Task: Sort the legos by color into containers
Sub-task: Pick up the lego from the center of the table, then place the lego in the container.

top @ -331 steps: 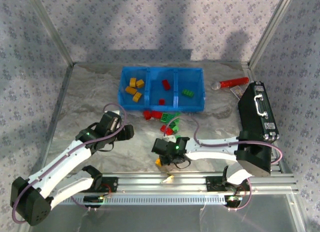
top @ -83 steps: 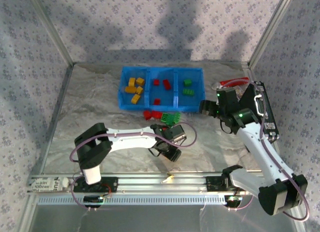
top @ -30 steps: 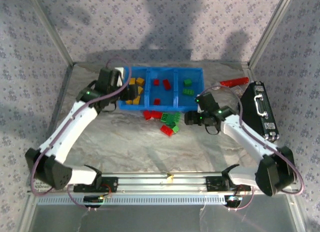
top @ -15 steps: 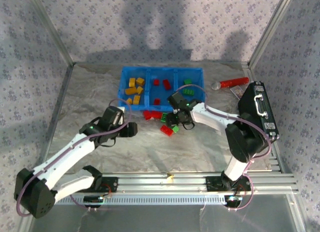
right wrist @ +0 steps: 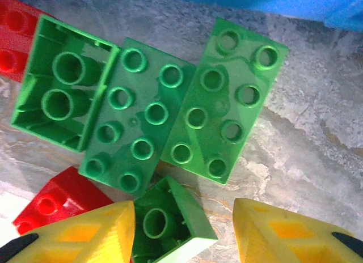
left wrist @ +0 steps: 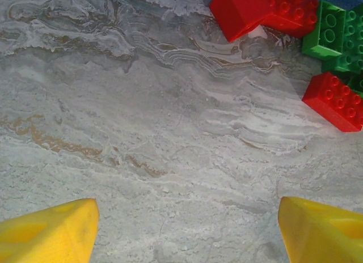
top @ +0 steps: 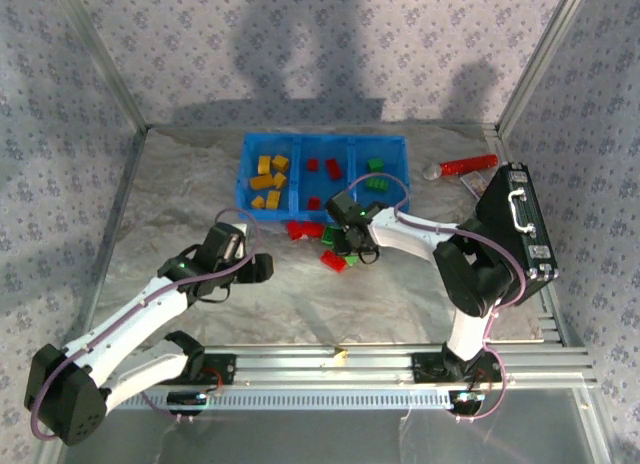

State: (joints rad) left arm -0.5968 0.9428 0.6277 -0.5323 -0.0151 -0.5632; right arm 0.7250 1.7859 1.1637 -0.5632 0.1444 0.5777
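The blue tray (top: 300,211) holds the containers: yellow legos (top: 268,175) on the left, red ones (top: 322,169) in the middle, green ones (top: 376,179) on the right. Loose red legos (top: 300,229) and green legos (top: 343,234) lie on the table just in front of it. My right gripper (top: 349,246) is down over this pile. In its wrist view a small overturned green lego (right wrist: 170,223) sits between the jaws; the left finger (right wrist: 85,232) touches it, the right finger (right wrist: 283,232) stands off it. My left gripper (left wrist: 187,229) is open over bare table, with a red lego (left wrist: 334,101) ahead to its right.
A black case with a silver handle (top: 515,224) lies at the right edge. A red cylinder with a grey tip (top: 465,165) rests beside it behind. Metal frame rails run along the table's sides and near edge (top: 330,364).
My right gripper swung left from beside the case onto the green pile and its jaws narrowed around a small green lego. My left arm drew back from the tray to the table's left middle.
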